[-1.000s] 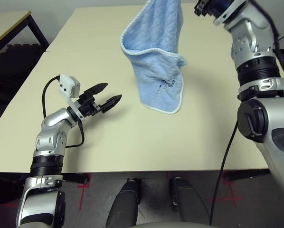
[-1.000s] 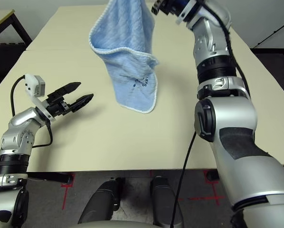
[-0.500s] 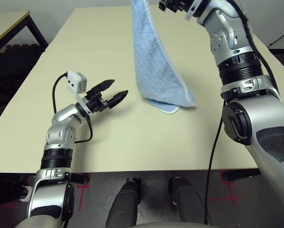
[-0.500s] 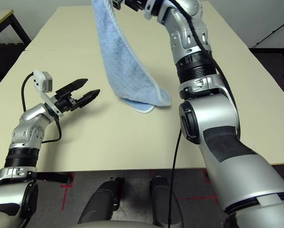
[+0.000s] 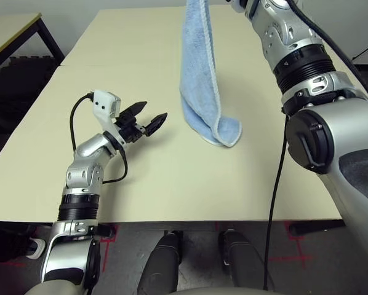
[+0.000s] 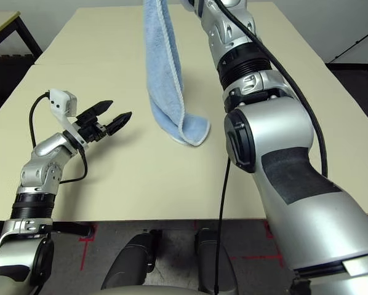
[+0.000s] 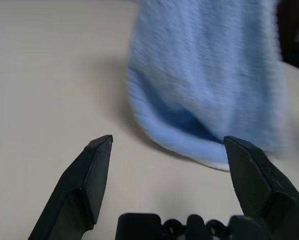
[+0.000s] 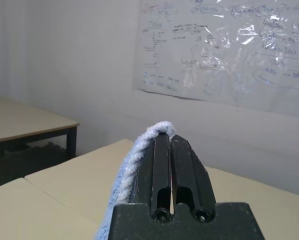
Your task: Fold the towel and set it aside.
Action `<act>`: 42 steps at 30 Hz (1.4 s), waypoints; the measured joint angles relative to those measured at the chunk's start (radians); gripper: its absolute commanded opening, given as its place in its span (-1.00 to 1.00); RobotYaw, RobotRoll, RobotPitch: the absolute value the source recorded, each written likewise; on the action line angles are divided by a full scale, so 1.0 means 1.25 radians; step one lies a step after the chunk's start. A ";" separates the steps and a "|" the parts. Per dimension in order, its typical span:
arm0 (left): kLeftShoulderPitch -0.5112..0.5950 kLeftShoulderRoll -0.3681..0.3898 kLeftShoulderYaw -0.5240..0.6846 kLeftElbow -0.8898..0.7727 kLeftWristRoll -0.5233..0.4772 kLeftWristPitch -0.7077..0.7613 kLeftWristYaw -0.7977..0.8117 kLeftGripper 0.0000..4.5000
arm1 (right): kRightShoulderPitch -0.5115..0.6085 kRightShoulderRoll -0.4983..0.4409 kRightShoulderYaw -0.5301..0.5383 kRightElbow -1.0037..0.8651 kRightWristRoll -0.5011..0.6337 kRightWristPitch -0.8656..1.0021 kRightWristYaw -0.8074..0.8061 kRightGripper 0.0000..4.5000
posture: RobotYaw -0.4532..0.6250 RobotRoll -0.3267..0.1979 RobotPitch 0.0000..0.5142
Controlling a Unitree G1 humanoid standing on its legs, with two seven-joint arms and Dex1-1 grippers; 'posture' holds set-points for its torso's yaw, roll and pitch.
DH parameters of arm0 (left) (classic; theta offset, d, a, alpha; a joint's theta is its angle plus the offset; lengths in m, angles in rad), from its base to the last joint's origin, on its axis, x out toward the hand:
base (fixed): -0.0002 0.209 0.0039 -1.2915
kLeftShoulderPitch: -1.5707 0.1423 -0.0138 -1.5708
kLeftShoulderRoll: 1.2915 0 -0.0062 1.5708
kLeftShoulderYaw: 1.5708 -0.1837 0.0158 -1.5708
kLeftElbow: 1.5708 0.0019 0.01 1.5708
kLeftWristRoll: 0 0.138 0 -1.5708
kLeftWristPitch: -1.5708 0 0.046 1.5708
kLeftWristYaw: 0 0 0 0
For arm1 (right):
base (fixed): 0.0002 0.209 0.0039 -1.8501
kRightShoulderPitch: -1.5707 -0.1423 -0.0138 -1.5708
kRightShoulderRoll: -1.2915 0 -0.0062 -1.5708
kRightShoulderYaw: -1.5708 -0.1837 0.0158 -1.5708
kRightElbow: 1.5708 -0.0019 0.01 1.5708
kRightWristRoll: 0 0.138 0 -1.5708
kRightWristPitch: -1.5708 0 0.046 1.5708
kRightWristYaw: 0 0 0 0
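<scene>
Room: you are looking at a pale cream table (image 5: 141,184) set against a light wall, with a written-on whiteboard sheet (image 8: 224,47) on that wall and a second table (image 8: 24,122) off to the side.
Towel: your towel (image 5: 202,74) hangs in a long narrow drape over the middle of the table, its looped lower end resting on the tabletop.
Right gripper: your right gripper (image 8: 169,145) is raised high, its two fingers pressed together on the towel's top edge, which curls over the fingertips.
Left gripper: your left gripper (image 5: 146,119) sits low over the table just to the left of the towel's lower end, fingers spread wide, gripping nothing, apart from the cloth.
Left wrist view: you see the towel's folded bottom (image 7: 204,100) lying just beyond the spread fingertips.
</scene>
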 measured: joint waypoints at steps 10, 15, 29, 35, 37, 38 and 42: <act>-0.168 -0.135 0.015 -0.150 -0.086 0.209 0.266 1.00 | -0.003 0.027 0.002 0.014 -0.003 -0.008 0.013 -0.99 | -0.03 0.25 -0.44; -0.185 -0.175 -0.038 -0.150 -0.050 0.284 0.373 1.00 | -0.003 0.025 0.001 0.015 -0.003 -0.011 0.013 -0.99 | -0.04 0.25 -0.43; -0.282 -0.312 -0.048 -0.090 0.040 0.435 0.629 1.00 | -0.003 0.025 0.000 0.015 -0.003 -0.014 0.013 -0.99 | -0.05 0.25 -0.43; -0.283 -0.311 -0.067 0.001 0.137 0.417 0.695 1.00 | -0.003 0.026 -0.002 0.015 -0.003 -0.018 0.013 -0.99 | -0.06 0.25 -0.43; -0.282 -0.303 -0.077 0.008 0.156 0.409 0.693 1.00 | -0.003 0.025 -0.002 0.015 -0.003 -0.020 0.013 -0.99 | -0.06 0.25 -0.42; -0.279 -0.293 -0.082 0.006 0.161 0.408 0.683 1.00 | -0.003 0.022 -0.002 0.016 -0.003 -0.023 0.012 -0.99 | -0.06 0.25 -0.42; -0.232 -0.216 -0.090 -0.014 0.171 0.408 0.627 1.00 | -0.003 -0.022 -0.004 0.027 -0.006 -0.029 0.002 -0.99 | -0.06 0.25 -0.42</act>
